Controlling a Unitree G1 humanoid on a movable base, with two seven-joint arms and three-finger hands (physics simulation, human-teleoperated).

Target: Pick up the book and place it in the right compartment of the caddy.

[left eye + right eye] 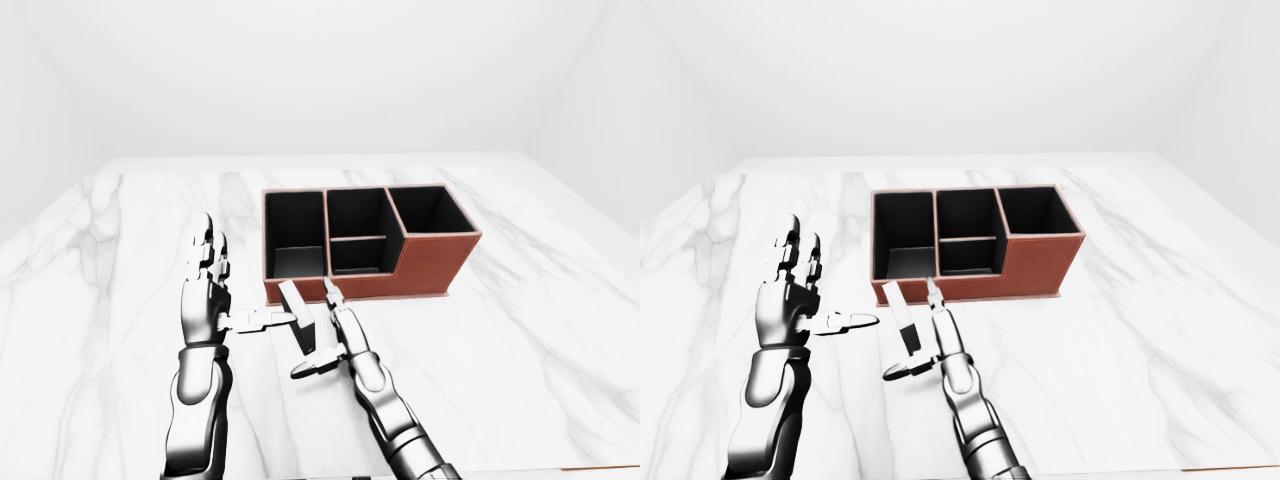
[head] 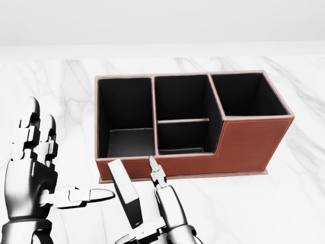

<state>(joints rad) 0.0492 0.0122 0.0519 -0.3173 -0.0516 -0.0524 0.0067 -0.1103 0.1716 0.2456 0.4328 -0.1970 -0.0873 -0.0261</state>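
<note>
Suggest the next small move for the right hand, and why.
Probably close the right hand on the book. The book stands tilted on the table beside the caddy, with the open fingers right next to it; no grip shows yet. The left hand is open, apart from it.

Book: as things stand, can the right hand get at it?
Probably yes. The right hand is open right beside the book, nothing lies between them, and the left hand stands clear on the other side.
</note>
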